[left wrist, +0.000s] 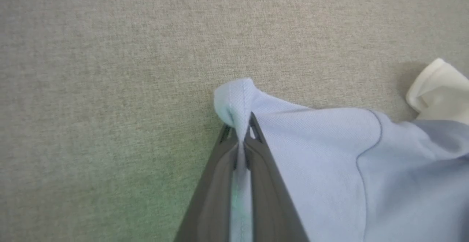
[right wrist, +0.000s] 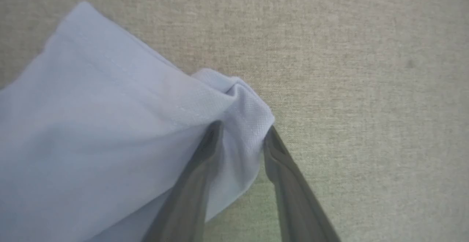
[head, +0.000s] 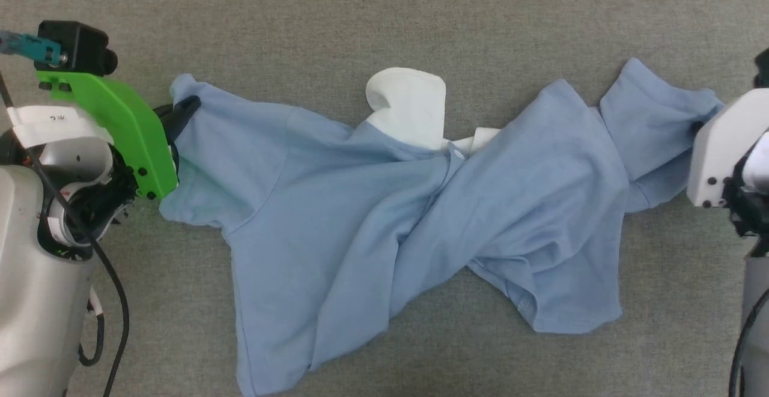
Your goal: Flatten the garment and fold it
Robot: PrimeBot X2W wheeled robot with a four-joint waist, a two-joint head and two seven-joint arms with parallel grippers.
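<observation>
The light-blue garment (head: 372,205) lies twisted and crumpled across the grey surface, its white patch (head: 411,106) bunched at the far middle. My left gripper (left wrist: 242,125) is shut on the garment's left corner hem (left wrist: 234,95), and its dark fingers (head: 180,113) show at the cloth's left end. My right gripper (right wrist: 242,136) stands at the garment's right corner (right wrist: 242,99). Its fingers are still apart, straddling a bunched fold that touches both of them. In the head view the white right wrist housing (head: 721,145) hides those fingers.
The grey woven surface (head: 384,18) extends on all sides of the cloth. The green camera bracket (head: 120,127) and the cables of my left arm sit at the left edge. The white patch (left wrist: 436,88) shows at the right of the left wrist view.
</observation>
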